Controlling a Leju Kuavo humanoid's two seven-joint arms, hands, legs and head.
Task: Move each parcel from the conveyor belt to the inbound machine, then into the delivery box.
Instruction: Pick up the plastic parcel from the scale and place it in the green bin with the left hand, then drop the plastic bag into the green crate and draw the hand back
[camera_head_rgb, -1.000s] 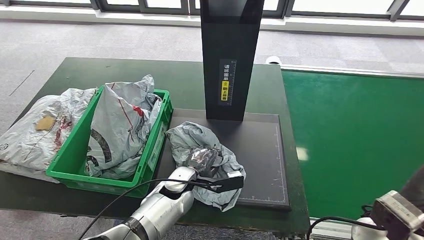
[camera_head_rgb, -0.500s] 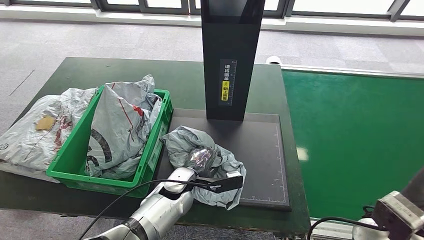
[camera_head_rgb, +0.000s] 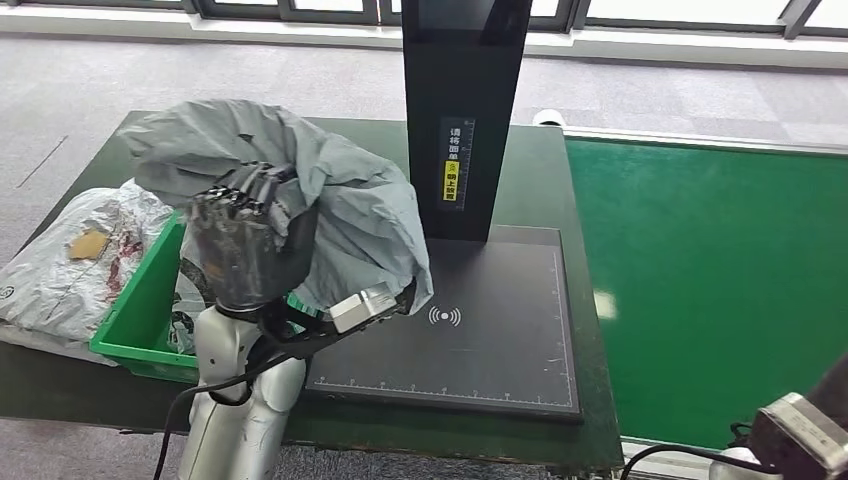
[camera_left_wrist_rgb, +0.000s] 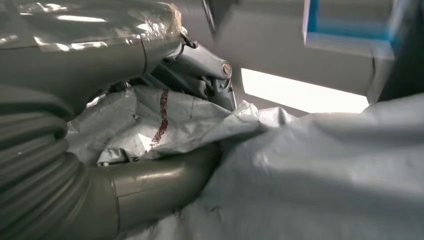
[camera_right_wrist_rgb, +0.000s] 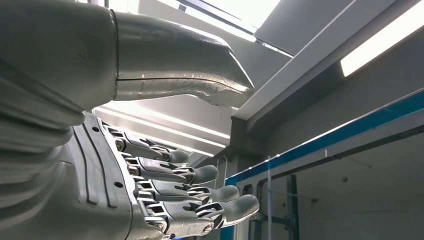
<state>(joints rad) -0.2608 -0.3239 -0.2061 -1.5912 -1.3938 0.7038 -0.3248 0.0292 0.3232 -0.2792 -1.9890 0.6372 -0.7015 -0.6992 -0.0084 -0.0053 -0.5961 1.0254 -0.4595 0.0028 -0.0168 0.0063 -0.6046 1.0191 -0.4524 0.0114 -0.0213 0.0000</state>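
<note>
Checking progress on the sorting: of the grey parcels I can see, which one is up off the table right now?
The plain grey parcel that the left hand grips, raised above the green box. The other clearly seen parcel lies on the table left of that box.

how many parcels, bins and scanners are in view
parcels: 3 (held by left hand, in bin, beside bin)
bins: 1
scanners: 1
total: 5

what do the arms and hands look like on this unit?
Left arm: rounded silver shell with a black cable looping alongside. Left hand: dark, segmented fingers. Right hand: grey ribbed cover, thick smooth grey thumb, darker jointed fingers with rounded grey tips.
</note>
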